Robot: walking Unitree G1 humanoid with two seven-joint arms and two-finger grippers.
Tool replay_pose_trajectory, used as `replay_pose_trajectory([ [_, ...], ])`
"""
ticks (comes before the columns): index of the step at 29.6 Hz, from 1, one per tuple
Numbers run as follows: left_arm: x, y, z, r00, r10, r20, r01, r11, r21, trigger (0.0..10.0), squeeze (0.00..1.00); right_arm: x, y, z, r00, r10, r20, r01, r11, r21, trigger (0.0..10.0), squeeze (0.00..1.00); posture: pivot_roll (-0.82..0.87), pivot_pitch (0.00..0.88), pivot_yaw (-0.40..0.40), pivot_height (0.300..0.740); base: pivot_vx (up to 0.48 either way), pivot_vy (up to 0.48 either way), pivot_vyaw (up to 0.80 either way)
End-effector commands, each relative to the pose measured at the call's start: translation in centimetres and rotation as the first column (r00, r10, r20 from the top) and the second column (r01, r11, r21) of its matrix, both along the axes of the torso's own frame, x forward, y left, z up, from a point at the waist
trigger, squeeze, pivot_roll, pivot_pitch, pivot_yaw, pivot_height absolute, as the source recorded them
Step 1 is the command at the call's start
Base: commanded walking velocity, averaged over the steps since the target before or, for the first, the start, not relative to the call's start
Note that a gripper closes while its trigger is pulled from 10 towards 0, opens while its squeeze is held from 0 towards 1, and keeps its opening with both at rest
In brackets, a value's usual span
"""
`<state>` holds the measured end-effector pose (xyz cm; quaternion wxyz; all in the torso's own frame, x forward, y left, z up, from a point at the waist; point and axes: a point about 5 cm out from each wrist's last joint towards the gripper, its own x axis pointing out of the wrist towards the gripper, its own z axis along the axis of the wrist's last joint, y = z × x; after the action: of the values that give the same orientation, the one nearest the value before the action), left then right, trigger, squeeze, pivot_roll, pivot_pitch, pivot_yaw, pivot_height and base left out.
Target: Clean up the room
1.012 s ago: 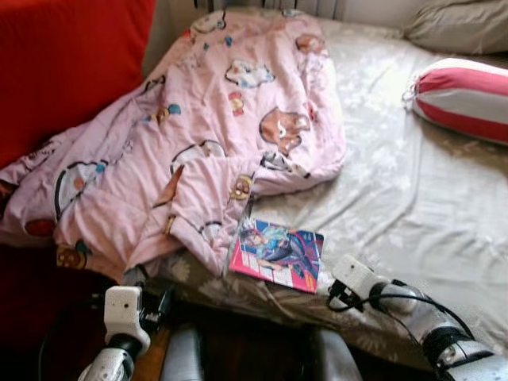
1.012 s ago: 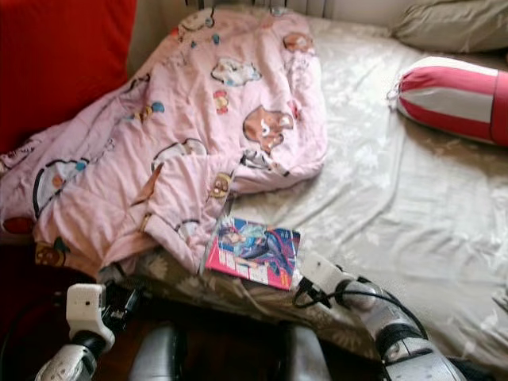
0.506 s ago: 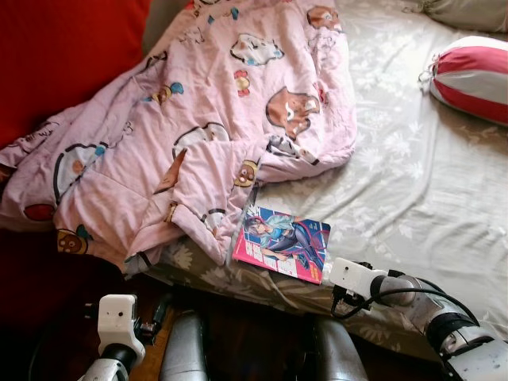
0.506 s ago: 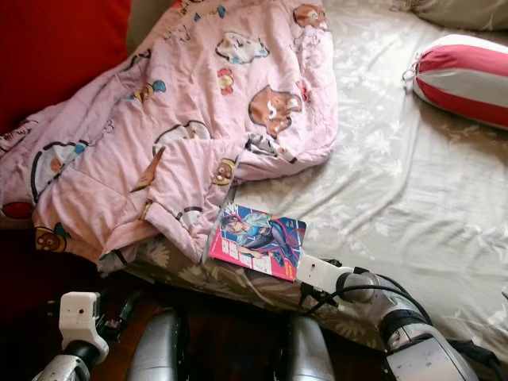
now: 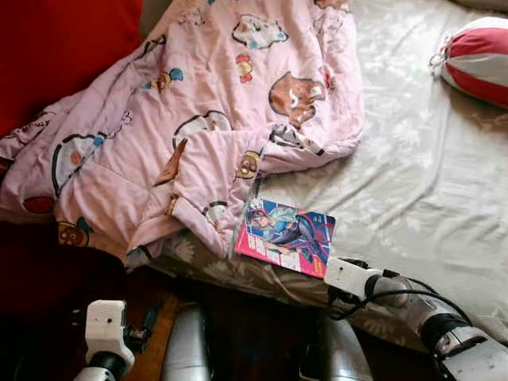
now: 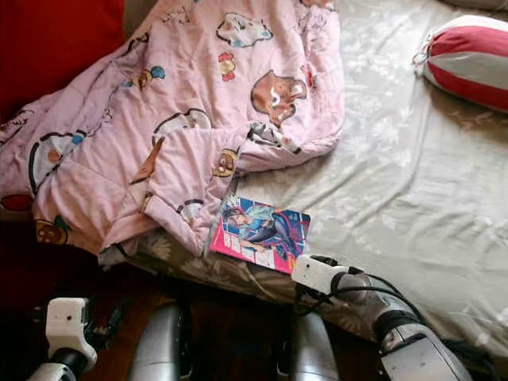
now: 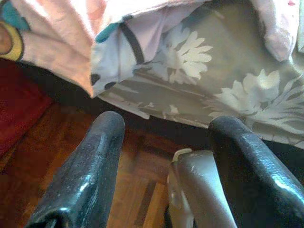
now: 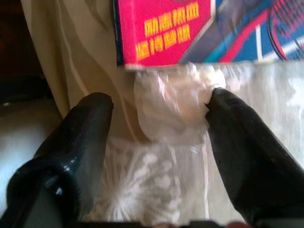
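Red fabric [image 5: 63, 48] fills the far left beside the bed, and below it, higher than the bed's top, out over the dark wooden floor [image 7: 61, 156], the left gripper [image 7: 166, 156] hangs with its two black fingers [image 7: 90, 166] spread apart and nothing between them; its wrist camera looks down at the bed's edge, where a grey sheet with pale flowers [image 7: 190, 76] drapes down under a corner of the quilt. That pink quilt [image 5: 206, 119], printed with cartoon animals, lies crumpled over the left half of the bed, one folded corner reaching the near edge. Just beside that corner, flat on the sheet [image 5: 413, 182] near the bed's edge, lies the comic book [image 5: 284, 238], its cover showing a drawn figure in blue and purple with a magenta band along the near side. In the right wrist view that band carries yellow characters, perhaps Chinese, too blurred to read, and a clear plastic wrapper [image 8: 175, 99] sticks out past the cover's edge. The right gripper [image 8: 159, 114] rests at the book's near right corner, fingers [image 8: 237, 142] held wide on either side of the plastic flap and not closed on it. Well apart at the far right sits a red-and-white striped bolster [image 5: 476, 55].
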<state>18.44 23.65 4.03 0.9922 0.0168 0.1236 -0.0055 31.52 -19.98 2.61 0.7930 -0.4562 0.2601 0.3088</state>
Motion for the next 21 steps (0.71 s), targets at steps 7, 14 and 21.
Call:
replay_pose_trajectory([
  [7,-1.24,0.84,-0.27,0.998,0.017,-0.055,-0.016,1.000,0.007,10.0,0.00,-0.82,0.10,-0.96,0.999,-0.017,-0.034,0.017,1.000,0.023,4.9,0.00,0.28,0.345,0.001,0.607,0.000,0.000,0.00],
  [14,-0.97,0.79,-0.17,0.998,0.007,-0.058,-0.006,1.000,0.012,10.0,0.00,-0.72,0.19,-0.86,0.999,-0.037,-0.023,0.038,0.998,0.052,0.0,0.00,0.28,0.341,0.004,0.607,0.000,0.000,0.00],
  [21,-0.83,0.39,-0.16,0.998,-0.008,-0.056,0.009,1.000,0.019,10.0,0.00,-0.76,0.23,-0.82,0.999,-0.037,-0.017,0.038,0.997,0.072,0.0,0.00,0.27,0.336,0.003,0.607,0.000,0.000,0.00],
])
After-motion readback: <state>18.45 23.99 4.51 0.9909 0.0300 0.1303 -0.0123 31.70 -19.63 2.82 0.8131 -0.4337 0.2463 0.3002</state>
